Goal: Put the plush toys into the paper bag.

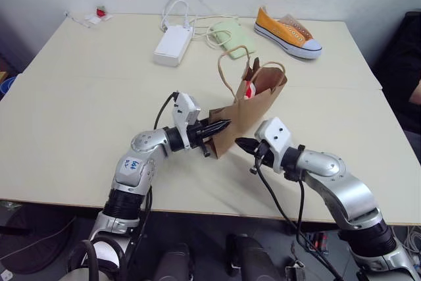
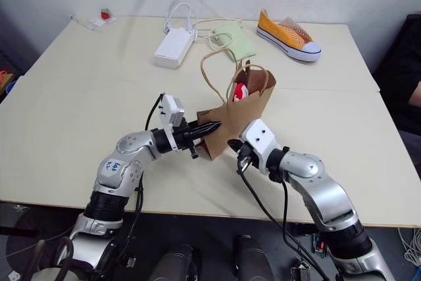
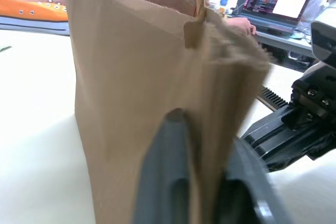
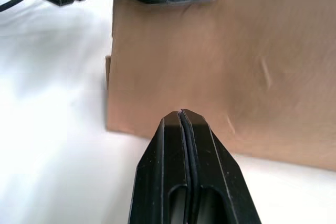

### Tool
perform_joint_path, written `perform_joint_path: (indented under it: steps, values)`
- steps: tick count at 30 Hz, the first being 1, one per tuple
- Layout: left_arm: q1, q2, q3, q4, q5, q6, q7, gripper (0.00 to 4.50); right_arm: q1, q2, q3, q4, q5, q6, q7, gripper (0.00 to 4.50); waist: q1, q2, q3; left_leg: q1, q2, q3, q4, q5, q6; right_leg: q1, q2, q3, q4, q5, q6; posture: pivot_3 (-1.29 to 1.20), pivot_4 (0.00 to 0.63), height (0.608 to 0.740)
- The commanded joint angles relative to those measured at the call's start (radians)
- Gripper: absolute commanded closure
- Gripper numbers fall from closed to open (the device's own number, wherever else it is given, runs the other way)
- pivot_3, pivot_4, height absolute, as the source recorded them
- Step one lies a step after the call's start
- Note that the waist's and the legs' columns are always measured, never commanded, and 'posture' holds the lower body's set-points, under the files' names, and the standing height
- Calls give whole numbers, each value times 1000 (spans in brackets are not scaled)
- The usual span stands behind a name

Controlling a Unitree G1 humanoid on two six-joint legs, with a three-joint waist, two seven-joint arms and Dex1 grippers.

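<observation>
Pinching: your left gripper (image 1: 220,125) grips the brown kraft paper bag (image 1: 247,118) near the table's front edge, steadying it | right gripper (image 1: 242,144) pressed together, empty.

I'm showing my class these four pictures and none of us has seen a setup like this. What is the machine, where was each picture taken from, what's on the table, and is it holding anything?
It is a humanoid robot with two arms. Two pictures come from cameras on its head, looking down; the other two come from cameras on its wrists.

On the table stands a brown paper bag with a red plush toy inside. Behind it lie a white adapter box, a pale green pouch and an orange sneaker.

The left gripper is shut on the paper bag's edge, as its wrist view shows. The right gripper is shut and empty, just beside the bag.
</observation>
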Motion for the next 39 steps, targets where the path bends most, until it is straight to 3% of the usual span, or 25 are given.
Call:
perform_joint_path:
  steps: [1, 3, 6, 10, 14, 17, 25, 28, 33, 39]
  values:
    - [-71, 17, 8, 64, -54, -20, -148, 4481, 56, -71, -149, -141, 75, 17, 49, 4500, 6, 0, 0, 0, 0, 0, 0, 0, 0, 0, 0, 0, 0, 0, 0, 0, 150, 740]
    - [-111, 32, -4, 116, -68, -33, -258, 4481, 120, -131, -293, -215, 213, 87, 115, 4500, 9, 0, 0, 0, 0, 0, 0, 0, 1, 1, 0, -1, -1, 0, 0, 0, 150, 740]
    - [-182, 52, -19, 208, -71, -55, -406, 4500, 251, -242, -575, -312, 457, 185, 250, 3907, 22, 0, 0, -1, 0, 0, 0, -1, 1, 1, 0, -1, -2, 0, 1, 0, 150, 740]
    - [-271, 55, -36, 363, -26, -153, -536, 4500, 428, -342, -891, -345, 616, 258, 381, 2576, 26, 0, 0, 0, 0, 0, 0, -1, 2, 3, 2, -1, -3, 1, 1, 0, 150, 740]
    - [-336, 56, -77, 509, 32, -287, -681, 4500, 545, -362, -1087, -317, 659, 288, 423, 1158, 23, -1, 0, 1, 0, 1, 1, -2, 4, 4, 2, 1, -3, 1, 2, 0, 150, 740]
    - [-390, 50, -80, 613, 43, -348, -792, 4500, 610, -346, -1151, -303, 644, 276, 427, 119, 21, -1, 0, 2, 0, 1, 1, -2, 4, 4, 4, 2, -3, 1, 2, 0, 150, 740]
    - [-422, 82, -93, 706, 90, -355, -811, 4500, 661, -300, -1070, -300, 583, 182, 402, 50, 23, -2, 0, 1, 0, 2, 1, -2, 5, 3, 4, 3, -3, 2, 3, 0, 150, 740]
    - [-405, 119, -80, 650, 91, -296, -767, 3903, 634, -310, -1014, -275, 574, 165, 392, 0, 18, -2, 0, 2, 0, 2, 1, -2, 4, 3, 4, 4, -2, 2, 3, 0, 150, 740]
    - [-335, 233, -22, 452, 60, -171, -692, 2314, 567, -325, -925, -212, 560, 136, 387, 0, 16, -2, 0, 2, 1, 2, 1, -2, 4, 3, 4, 4, -2, 2, 3, 0, 150, 740]
    - [-94, 576, 200, -4, -142, 220, -675, 414, 480, -402, -870, -80, 543, 107, 483, 0, -8, -1, 1, 1, 2, 1, 0, -2, 3, 1, 3, 5, -1, 1, 2, 0, 150, 740]
